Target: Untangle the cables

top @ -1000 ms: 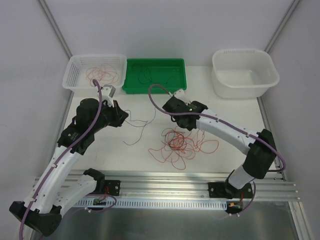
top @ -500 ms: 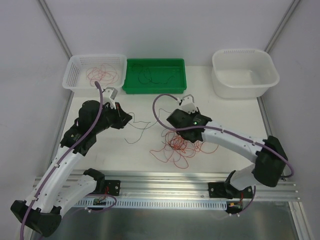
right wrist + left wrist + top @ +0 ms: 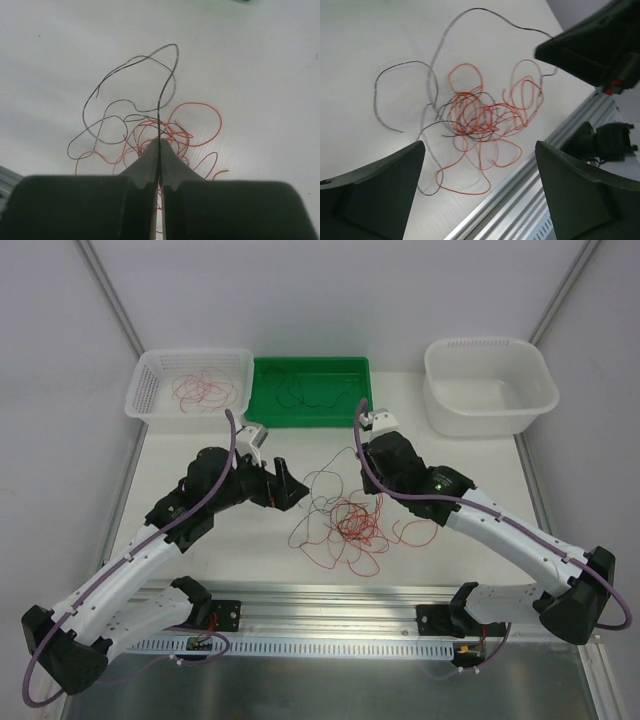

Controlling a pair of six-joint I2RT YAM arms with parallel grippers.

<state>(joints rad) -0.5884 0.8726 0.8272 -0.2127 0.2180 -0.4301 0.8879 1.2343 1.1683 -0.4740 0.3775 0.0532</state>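
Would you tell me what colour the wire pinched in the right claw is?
Black; the wire shows best in the right wrist view.

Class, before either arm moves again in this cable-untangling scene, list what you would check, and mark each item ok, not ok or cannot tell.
1. Right hand shut on a dark wire: ok.
2. Left hand open, empty, aimed at the tangle: ok.
3. Dark wire clear of the red loops: not ok, it runs into them.
4. Tangle wholly on the table: ok.
5. Where the held wire ends: cannot tell.
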